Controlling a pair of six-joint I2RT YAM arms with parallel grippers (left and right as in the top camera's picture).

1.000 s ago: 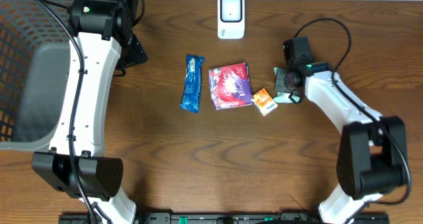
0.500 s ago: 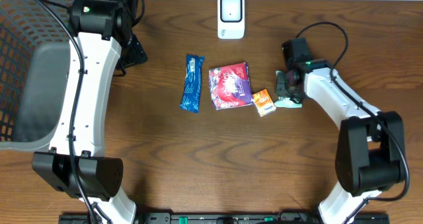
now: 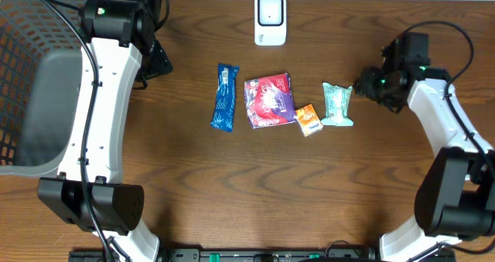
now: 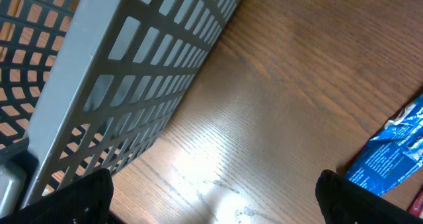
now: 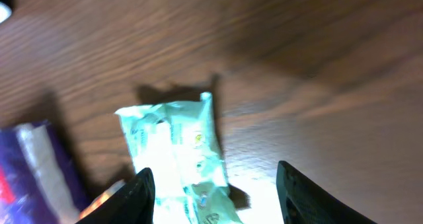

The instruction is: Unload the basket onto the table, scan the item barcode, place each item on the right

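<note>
The item, a mint-green packet (image 3: 337,105), lies flat on the wooden table beside a small orange packet (image 3: 309,119). My right gripper (image 3: 363,86) hovers just right of it, open and holding nothing. In the right wrist view the green packet (image 5: 175,145) lies on the table below and between the spread fingers (image 5: 140,196), apart from them. The white scanner (image 3: 270,18) stands at the table's far edge. My left gripper (image 4: 215,201) is open over bare wood beside the basket, near the far left.
A blue packet (image 3: 225,97) and a magenta pouch (image 3: 268,100) lie left of the orange packet. A grey mesh basket (image 3: 31,76) fills the left side, and its wall (image 4: 119,85) is close to my left gripper.
My right gripper opened and let go of the green packet, then drew back to the right. The packet now lies on the table. The left arm has not moved.
</note>
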